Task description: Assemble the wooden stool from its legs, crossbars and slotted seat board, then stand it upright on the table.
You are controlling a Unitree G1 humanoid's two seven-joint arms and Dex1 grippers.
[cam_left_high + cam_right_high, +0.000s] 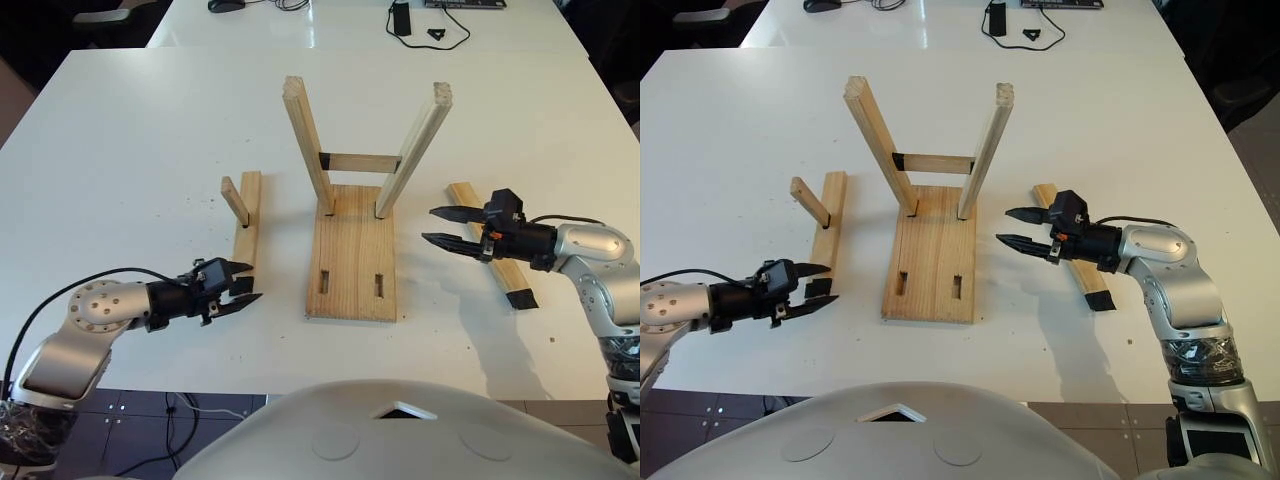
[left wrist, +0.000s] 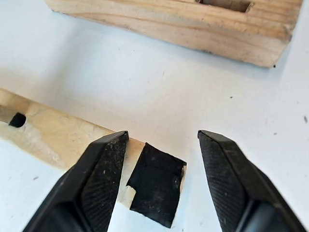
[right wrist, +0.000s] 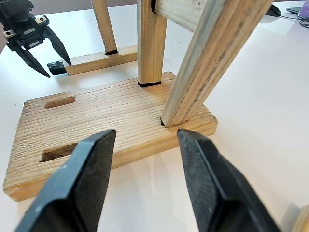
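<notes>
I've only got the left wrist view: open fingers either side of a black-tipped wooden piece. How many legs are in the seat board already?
Observer: Two legs stand in the far slots of the seat board, joined by a crossbar.
Operator: Are the near slots free?
Observer: Yes, both near slots are bare.
Operator: Where is the right gripper?
Observer: The right gripper is open, off the board's right edge, by a loose leg lying on the table.
</notes>
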